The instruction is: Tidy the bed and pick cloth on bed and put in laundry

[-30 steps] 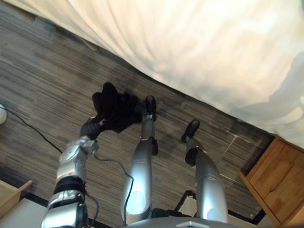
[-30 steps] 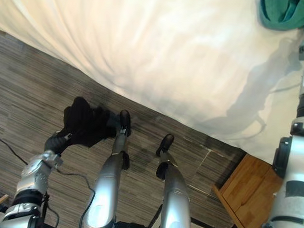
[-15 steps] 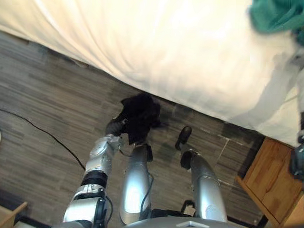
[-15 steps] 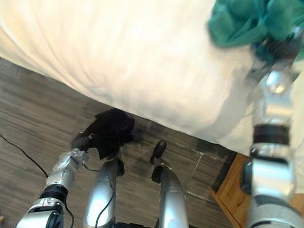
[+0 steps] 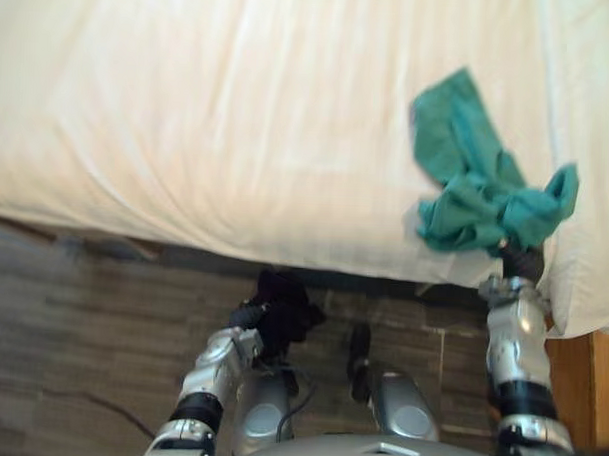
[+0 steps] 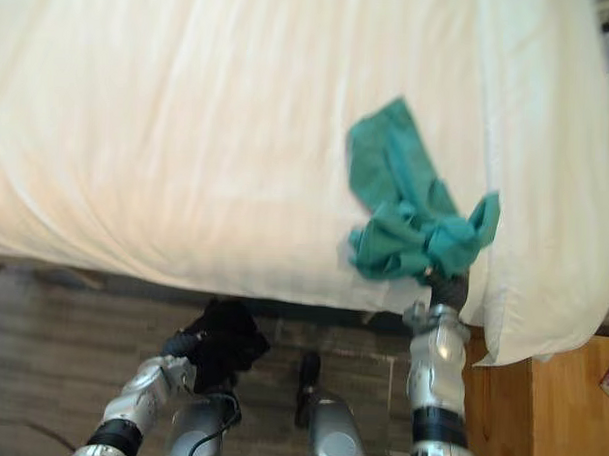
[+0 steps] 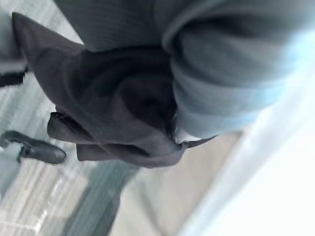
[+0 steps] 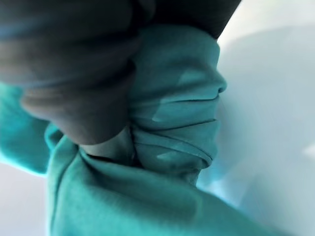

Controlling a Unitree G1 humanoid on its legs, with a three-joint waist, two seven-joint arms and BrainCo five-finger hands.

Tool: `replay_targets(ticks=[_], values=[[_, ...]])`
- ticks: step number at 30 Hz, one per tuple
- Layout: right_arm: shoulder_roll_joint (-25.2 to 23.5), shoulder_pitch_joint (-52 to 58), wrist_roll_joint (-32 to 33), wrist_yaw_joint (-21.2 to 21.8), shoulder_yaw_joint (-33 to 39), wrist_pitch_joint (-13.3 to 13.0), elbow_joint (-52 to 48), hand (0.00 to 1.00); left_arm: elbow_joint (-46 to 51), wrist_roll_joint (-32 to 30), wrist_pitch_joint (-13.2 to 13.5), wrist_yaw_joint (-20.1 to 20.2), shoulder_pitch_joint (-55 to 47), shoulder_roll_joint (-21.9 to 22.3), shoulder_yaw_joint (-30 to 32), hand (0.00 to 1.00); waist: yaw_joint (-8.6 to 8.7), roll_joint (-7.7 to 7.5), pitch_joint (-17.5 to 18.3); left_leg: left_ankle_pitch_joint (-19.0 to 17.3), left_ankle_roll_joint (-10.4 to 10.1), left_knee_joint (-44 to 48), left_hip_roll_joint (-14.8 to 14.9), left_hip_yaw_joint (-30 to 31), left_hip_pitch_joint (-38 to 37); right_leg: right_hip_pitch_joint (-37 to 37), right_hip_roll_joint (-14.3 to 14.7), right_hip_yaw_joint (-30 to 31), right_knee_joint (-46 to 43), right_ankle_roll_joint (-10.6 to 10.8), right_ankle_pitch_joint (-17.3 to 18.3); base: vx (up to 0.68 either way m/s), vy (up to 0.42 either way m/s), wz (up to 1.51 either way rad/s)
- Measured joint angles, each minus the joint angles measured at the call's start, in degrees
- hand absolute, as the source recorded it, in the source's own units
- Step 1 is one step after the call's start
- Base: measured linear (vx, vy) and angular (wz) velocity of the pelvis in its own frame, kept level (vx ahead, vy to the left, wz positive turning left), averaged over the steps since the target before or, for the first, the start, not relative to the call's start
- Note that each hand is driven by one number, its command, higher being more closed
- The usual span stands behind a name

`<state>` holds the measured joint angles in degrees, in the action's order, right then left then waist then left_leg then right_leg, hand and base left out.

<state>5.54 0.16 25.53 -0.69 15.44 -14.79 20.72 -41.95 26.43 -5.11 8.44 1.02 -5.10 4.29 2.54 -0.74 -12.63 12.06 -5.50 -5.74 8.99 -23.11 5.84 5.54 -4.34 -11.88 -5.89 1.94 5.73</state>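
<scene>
A green cloth (image 5: 476,184) is held bunched above the white bed (image 5: 238,116), at about 2 o'clock in the head view and close to the mattress's right edge. The right robot hand (image 5: 523,264) is clenched round the cloth's near end, and its wrist view shows green folds (image 8: 172,123) gathered tight against the dark cover. At 6 o'clock, just off the near edge of the bed, the left robot hand (image 5: 249,314) grips a black cloth (image 5: 285,305) that hangs above the grey plank floor (image 5: 81,330). The left wrist view shows dark fabric (image 7: 113,108) drooping from that grasp. A wooden cabinet (image 6: 559,397) stands at 4 o'clock, beside the bed.
</scene>
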Motion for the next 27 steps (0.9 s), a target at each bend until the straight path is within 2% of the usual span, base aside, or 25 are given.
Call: replay_targets(ticks=[2, 5, 9, 13, 17, 19, 24, 27], values=[[-1.10, 3.57, -1.30, 0.64, -0.03, -0.16, 4.14, 1.00, -0.52, 0.07, -1.17, 0.42, -2.50, 0.69, -0.04, 1.00, 0.69, 1.51, 2.72, -2.44, 0.35, -0.22, 0.08, -0.09, -3.19, -3.25, 0.26, 0.05, 1.64, 0.42, 0.07, 0.05, 0.034, -0.11], [-1.19, 6.89, -2.09, 2.50, 1.33, 0.88, 14.71, 1.00, -4.58, 0.00, -2.05, 3.03, -5.49, 0.80, 0.19, 1.00, 1.05, 2.36, 6.81, -4.03, 0.29, -0.27, -0.22, -1.21, -5.56, -6.01, -0.22, 0.42, 3.56, 1.43, 0.38, 0.03, 0.041, -0.09], [-2.01, 8.76, -3.05, 5.96, 6.95, 2.31, 25.61, 1.00, -9.52, 0.01, -1.64, 5.00, -7.93, 0.81, 0.37, 1.00, 1.11, 2.20, 7.85, -5.07, 0.03, -0.28, -0.93, -1.49, -7.84, -8.73, -0.68, 0.68, 4.82, 1.89, 0.09, 0.04, 0.029, -0.06], [-2.92, 10.27, -8.50, 9.88, 12.56, 4.82, 35.25, 1.00, -13.92, 0.09, -0.27, 4.97, -8.78, 0.25, 3.49, 1.00, 1.10, 1.52, 8.14, -5.51, 0.22, -0.27, -1.19, -1.71, -10.11, -11.46, -0.78, 1.06, 6.07, 1.71, -0.84, 0.06, 0.009, -0.07], [-3.45, 12.11, -15.92, 11.63, 14.30, 8.44, 37.87, 1.00, -16.37, -0.69, -0.75, 4.90, -9.02, 0.59, 7.74, 1.00, 1.23, 1.37, 8.33, -6.08, -0.02, -0.28, -1.54, -3.11, -12.67, -13.35, -0.75, 2.64, 6.87, 1.90, -1.05, 0.04, 0.004, -0.23], [-3.82, 12.65, -18.31, 11.71, 15.23, 9.01, 37.95, 1.00, -16.81, -1.25, -0.82, 4.82, -9.06, 1.22, 9.69, 1.00, 1.15, 1.42, 8.32, -6.28, -0.07, -0.29, -1.64, -3.11, -13.45, -14.28, -0.79, 2.64, 7.17, 1.94, -1.08, 0.01, 0.000, -0.06], [-4.53, 13.10, -22.04, 12.07, 14.37, 9.30, 37.72, 1.00, -16.78, -1.42, -1.45, 3.64, -9.32, 3.04, 14.54, 1.00, 0.72, 1.66, 8.42, -6.52, 0.22, -0.32, -2.20, -2.08, -13.88, -15.17, -1.58, 1.54, 6.94, 2.69, -0.37, -0.01, 0.005, 0.11], [-4.29, 13.43, -26.60, 13.64, 12.02, 7.70, 37.57, 1.00, -16.49, -2.55, -0.96, 2.65, -9.33, 4.08, 14.87, 1.00, 0.77, 1.50, 8.51, -6.75, 0.91, -0.34, -4.47, 3.30, -13.20, -16.15, -3.93, -3.55, 3.63, 4.01, 2.90, -0.01, 0.024, 0.92]])
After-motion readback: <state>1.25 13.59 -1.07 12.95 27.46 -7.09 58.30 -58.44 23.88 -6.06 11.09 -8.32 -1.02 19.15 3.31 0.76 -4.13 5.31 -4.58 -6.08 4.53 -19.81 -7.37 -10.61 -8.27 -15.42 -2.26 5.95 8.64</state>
